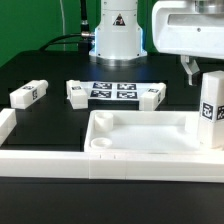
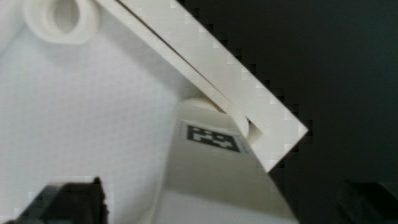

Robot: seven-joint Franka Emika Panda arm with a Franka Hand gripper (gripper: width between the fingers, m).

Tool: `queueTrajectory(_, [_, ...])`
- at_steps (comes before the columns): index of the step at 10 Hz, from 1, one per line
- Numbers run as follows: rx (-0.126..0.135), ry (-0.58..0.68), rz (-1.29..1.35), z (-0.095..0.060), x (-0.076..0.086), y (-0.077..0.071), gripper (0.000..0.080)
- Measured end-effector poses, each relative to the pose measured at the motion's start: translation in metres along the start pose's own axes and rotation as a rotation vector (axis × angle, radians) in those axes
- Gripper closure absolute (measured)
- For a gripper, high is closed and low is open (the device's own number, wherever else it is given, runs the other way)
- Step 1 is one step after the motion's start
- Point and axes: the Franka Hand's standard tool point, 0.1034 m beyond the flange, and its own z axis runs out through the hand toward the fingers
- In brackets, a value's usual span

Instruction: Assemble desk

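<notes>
The white desk top (image 1: 140,128), a tray with a raised rim, lies at the front of the table. One white tagged leg (image 1: 211,108) stands upright in its corner at the exterior view's right. My gripper (image 1: 192,70) hangs just above that leg, a little toward the exterior view's left, open and empty. In the wrist view the leg (image 2: 217,150) with its tag lies between my spread dark fingertips (image 2: 71,205), apart from both. The tray floor (image 2: 89,110), its rim (image 2: 196,60) and a round corner socket (image 2: 63,20) also show there.
Three more tagged legs lie on the black table behind the tray: one at the exterior view's left (image 1: 28,93), two (image 1: 78,92) (image 1: 150,96) beside the marker board (image 1: 112,90). A white border rail (image 1: 40,160) runs along the front and left. The robot base (image 1: 117,35) stands behind.
</notes>
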Motion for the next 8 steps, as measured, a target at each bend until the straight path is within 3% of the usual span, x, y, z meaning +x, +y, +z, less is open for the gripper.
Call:
queueTrajectory(1, [-0.027, 0.011, -0.099, -0.0001, -0.0012, 0.0001, 0.015])
queueTrajectory(8, [-0.082, 0.02, -0.735, -0.0001, -0.0002, 0.0014, 0.015])
